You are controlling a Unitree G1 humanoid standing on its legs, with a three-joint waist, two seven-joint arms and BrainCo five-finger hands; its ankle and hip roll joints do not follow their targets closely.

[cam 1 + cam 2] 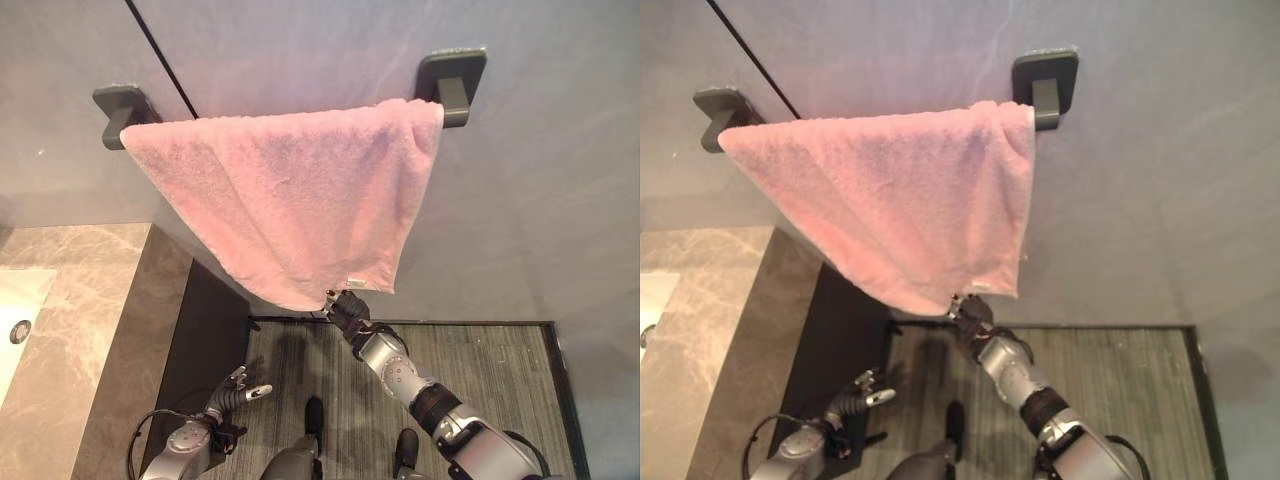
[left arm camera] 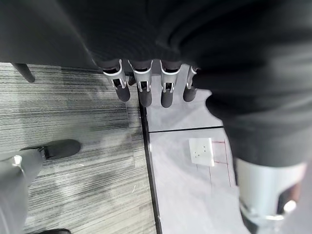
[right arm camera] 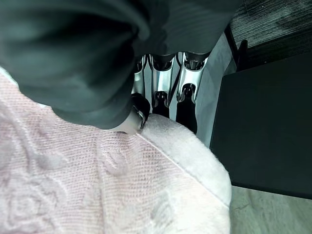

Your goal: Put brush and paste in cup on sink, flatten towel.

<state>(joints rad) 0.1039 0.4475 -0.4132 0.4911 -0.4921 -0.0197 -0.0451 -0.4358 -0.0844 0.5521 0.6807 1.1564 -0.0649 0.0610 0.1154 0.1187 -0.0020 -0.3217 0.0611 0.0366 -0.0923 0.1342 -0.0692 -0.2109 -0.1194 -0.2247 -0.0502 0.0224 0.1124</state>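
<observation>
A pink towel (image 1: pixel 290 200) hangs askew over a wall rail. It is spread wide along the top and narrows to a low corner. My right hand (image 1: pixel 345 308) reaches up to that corner. In the right wrist view its thumb (image 3: pixel 136 114) and fingers (image 3: pixel 187 95) pinch the towel's hem (image 3: pixel 185 156). My left hand (image 1: pixel 235 390) hangs low beside the dark cabinet, its fingers (image 2: pixel 141 87) relaxed and holding nothing.
Two dark brackets (image 1: pixel 120 110) (image 1: pixel 455 80) carry the rail on the grey wall. A marble counter (image 1: pixel 80 330) with a white basin (image 1: pixel 15 320) lies at the left, and a dark cabinet side (image 1: pixel 205 340) stands below it. A white socket (image 2: pixel 201 151) sits low on the wall.
</observation>
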